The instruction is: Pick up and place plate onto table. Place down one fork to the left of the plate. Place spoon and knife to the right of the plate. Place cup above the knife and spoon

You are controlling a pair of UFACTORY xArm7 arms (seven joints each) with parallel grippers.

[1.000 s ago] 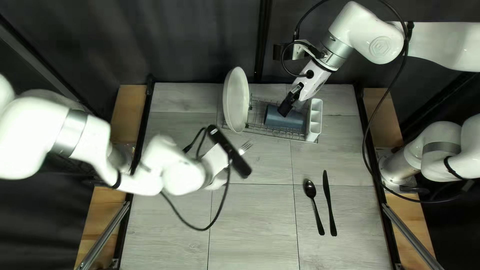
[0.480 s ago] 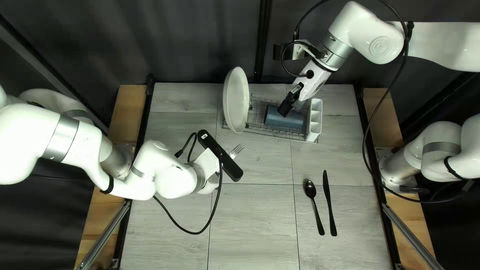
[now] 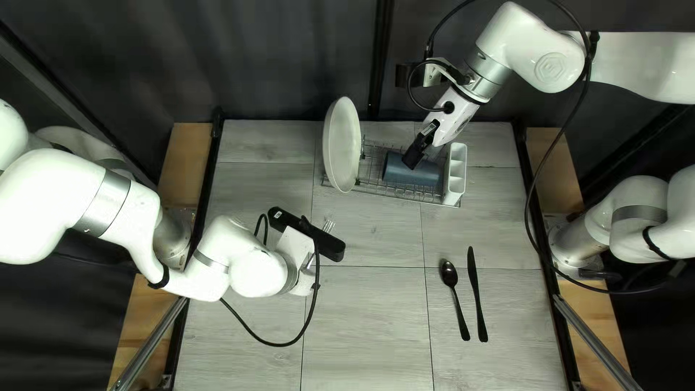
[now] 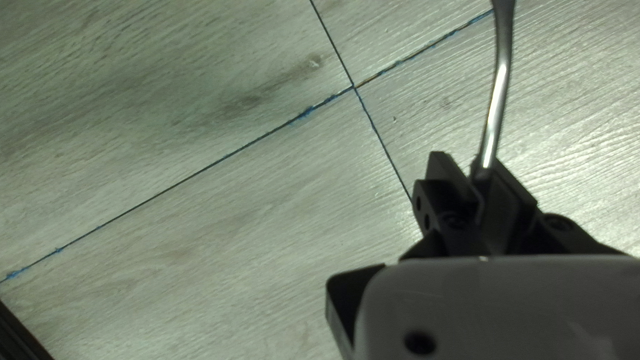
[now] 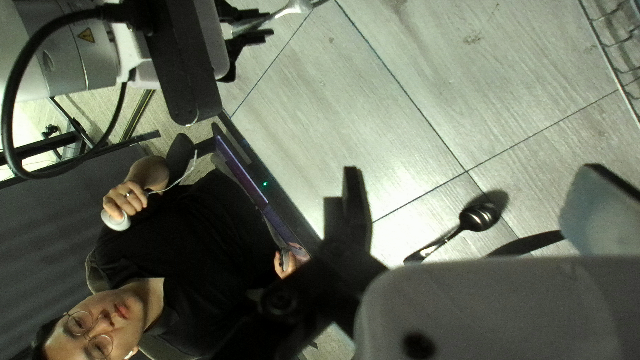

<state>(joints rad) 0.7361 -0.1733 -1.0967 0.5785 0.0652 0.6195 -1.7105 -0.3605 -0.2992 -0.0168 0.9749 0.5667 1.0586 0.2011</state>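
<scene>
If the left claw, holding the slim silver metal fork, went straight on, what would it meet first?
Probably the pale wood-grain tabletop, with nothing else seen ahead of the left claw except its fork; the height is unclear.

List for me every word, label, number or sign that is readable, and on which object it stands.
Yellow warning triangle: on my left arm.
Round emblem: on my right arm, too small.
Small white label: on black bar, too small.
</scene>
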